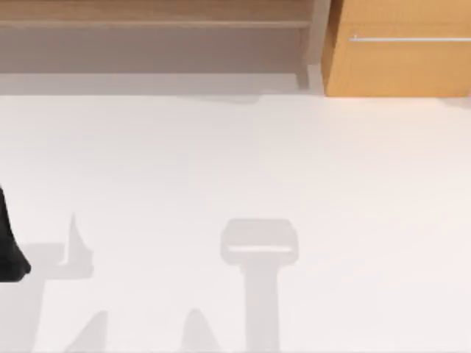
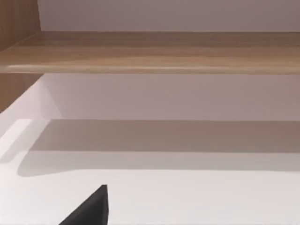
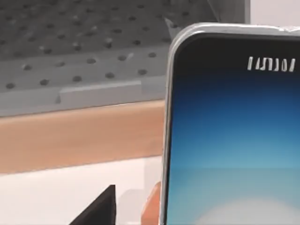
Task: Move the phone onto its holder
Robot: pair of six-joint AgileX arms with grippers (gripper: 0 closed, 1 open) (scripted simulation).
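1. phone (image 3: 234, 136) sits upright right in front of the right wrist camera, screen lit, above the white table (image 1: 235, 169).
2. can't tell the grip state of either gripper.
3. judgement: holder placement not confirmed; progress unclear.
4. left arm (image 1: 9, 250) at the table's left edge.

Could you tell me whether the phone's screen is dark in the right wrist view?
No, the phone shows a lit blue screen with a white glow at its lower part.

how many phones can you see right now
1. The slim black smartphone with a silvery edge and glowing blue screen stands close in front of the right wrist camera, before a wooden ledge. Others may be out of view.
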